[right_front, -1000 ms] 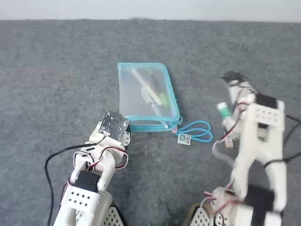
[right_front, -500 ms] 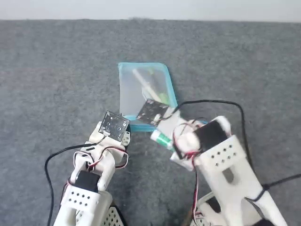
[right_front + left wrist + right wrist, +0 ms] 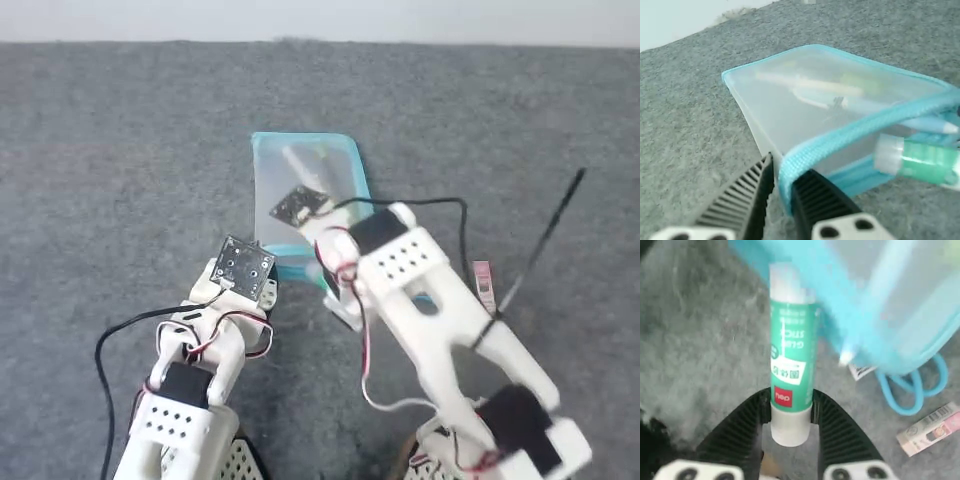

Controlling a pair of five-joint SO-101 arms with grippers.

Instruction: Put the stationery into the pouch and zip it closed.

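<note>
teal-trimmed clear pouch (image 3: 790, 110) lies on the grey bench (image 3: 120, 150), its open edge pinched in the left pincer (image 3: 782, 172). the right pincer (image 3: 790, 405) clamps a green glue stick (image 3: 791, 355) by its base, the far end just at the pouch's mouth.

High view looks down over the table (image 3: 120, 120) from the arms' side, well back. Left wrist view sits low and very close, facing the pouch (image 3: 805, 100) past its jaws. Right wrist view looks steeply down, close on the glue stick (image 3: 790, 355). All three share the pouch
</note>
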